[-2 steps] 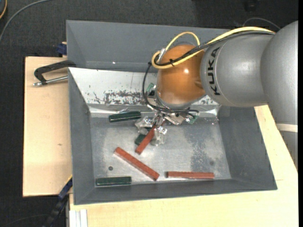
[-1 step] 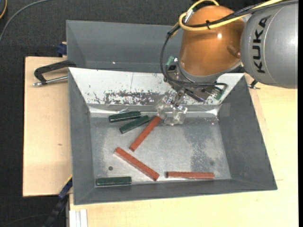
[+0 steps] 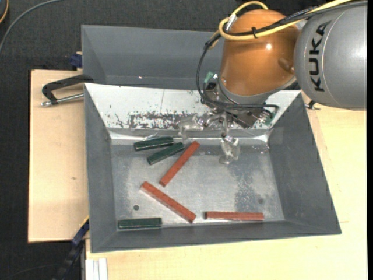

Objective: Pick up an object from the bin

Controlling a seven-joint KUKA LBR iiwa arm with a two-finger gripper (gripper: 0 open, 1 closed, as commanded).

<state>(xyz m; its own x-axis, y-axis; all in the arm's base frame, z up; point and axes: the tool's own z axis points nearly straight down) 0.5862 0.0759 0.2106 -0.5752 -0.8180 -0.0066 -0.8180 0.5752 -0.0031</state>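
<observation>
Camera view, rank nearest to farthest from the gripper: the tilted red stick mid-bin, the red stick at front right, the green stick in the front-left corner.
1. tilted red stick: mid-bin, just to the view's left of the gripper.
2. front-right red stick: flat along the front wall, below the gripper.
3. green stick: front-left corner, clearly farthest.

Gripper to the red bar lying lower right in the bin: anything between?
Nothing: the camera view shows bare bin floor from the gripper to that red bar.
</observation>
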